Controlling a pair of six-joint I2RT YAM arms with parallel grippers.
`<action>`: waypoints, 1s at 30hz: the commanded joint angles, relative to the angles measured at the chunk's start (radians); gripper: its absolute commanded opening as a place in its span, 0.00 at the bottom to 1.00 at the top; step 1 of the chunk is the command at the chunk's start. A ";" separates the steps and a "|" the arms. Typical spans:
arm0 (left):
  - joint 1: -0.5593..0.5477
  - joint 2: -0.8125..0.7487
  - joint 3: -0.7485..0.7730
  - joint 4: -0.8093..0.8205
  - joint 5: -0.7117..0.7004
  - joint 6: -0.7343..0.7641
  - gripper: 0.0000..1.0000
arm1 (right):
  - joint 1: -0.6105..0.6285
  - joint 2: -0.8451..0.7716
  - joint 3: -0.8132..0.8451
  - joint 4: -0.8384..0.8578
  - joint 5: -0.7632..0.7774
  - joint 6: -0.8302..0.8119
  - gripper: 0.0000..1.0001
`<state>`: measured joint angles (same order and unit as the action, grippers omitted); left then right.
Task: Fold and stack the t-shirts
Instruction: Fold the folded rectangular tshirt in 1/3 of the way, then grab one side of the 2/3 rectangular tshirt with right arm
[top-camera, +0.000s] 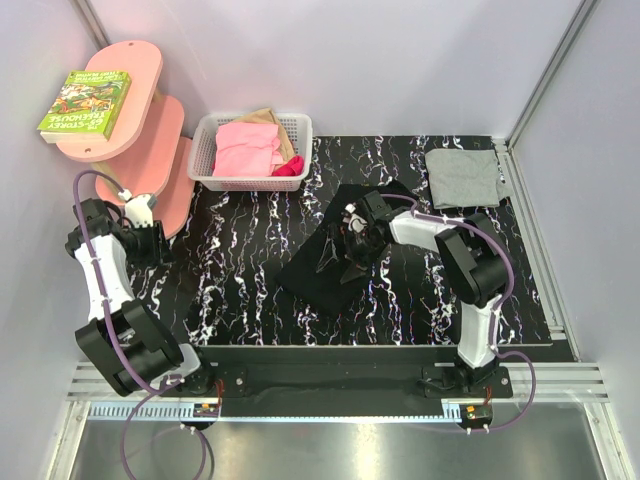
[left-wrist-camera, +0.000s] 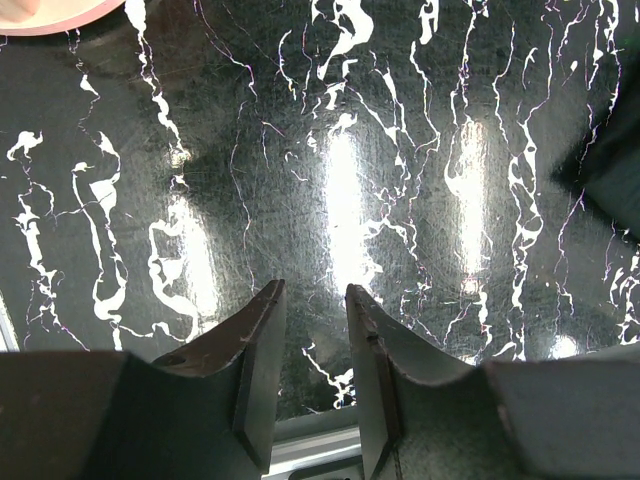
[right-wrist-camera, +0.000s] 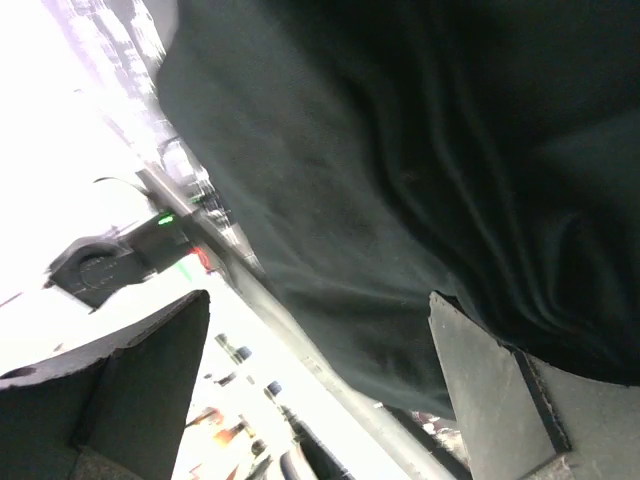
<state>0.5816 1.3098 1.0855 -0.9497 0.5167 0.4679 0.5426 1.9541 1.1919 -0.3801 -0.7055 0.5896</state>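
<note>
The white basket (top-camera: 203, 155) stood at the upper middle of the black, white-veined tabletop (top-camera: 240, 260). It held a heap of pink cloths (top-camera: 245, 150), with a tan cloth (top-camera: 262, 118) at the back and a magenta scrap (top-camera: 290, 166) at its right end. To its left rose a pink shelf stand (top-camera: 140, 60), and a green book (top-camera: 85, 103) lay on the top tier.

The grey t-shirt (top-camera: 462, 177) lay folded at the upper right of the tabletop. The black t-shirt (top-camera: 320, 275) sprawled in the middle, crumpled and partly doubled over, its upper right end close to the grey one.

The right claw (right-wrist-camera: 318, 296) hung over the black t-shirt's lower middle part with its jaws as wide apart as they went. From its own camera, dark cloth filled the upper right of the frame and ran down behind the right finger. Whether a finger touched the cloth I could not tell. The left of that frame was washed out white, and a dark block with a green light (right-wrist-camera: 165, 218) showed there.

The left claw (left-wrist-camera: 315, 292) hovered over bare tabletop at the left, its jaws a narrow gap apart with nothing between them. In its view a pink rim was cut off at the upper left corner, and a dark edge of cloth at the right.

A few pale marks on the black t-shirt near the right claw were too small to read.
</note>
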 joint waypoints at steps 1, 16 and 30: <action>0.004 -0.026 0.019 0.008 0.008 0.018 0.35 | -0.007 0.068 -0.009 0.057 0.012 -0.020 1.00; 0.004 -0.023 0.037 0.008 -0.009 0.005 0.35 | 0.289 -0.205 0.291 -0.435 0.543 -0.270 1.00; 0.009 -0.007 0.045 -0.003 0.012 -0.017 0.36 | 0.714 0.092 0.305 -0.471 1.434 -0.336 1.00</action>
<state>0.5838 1.3102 1.0935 -0.9520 0.5106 0.4583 1.2617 2.0098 1.4757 -0.8257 0.4652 0.2646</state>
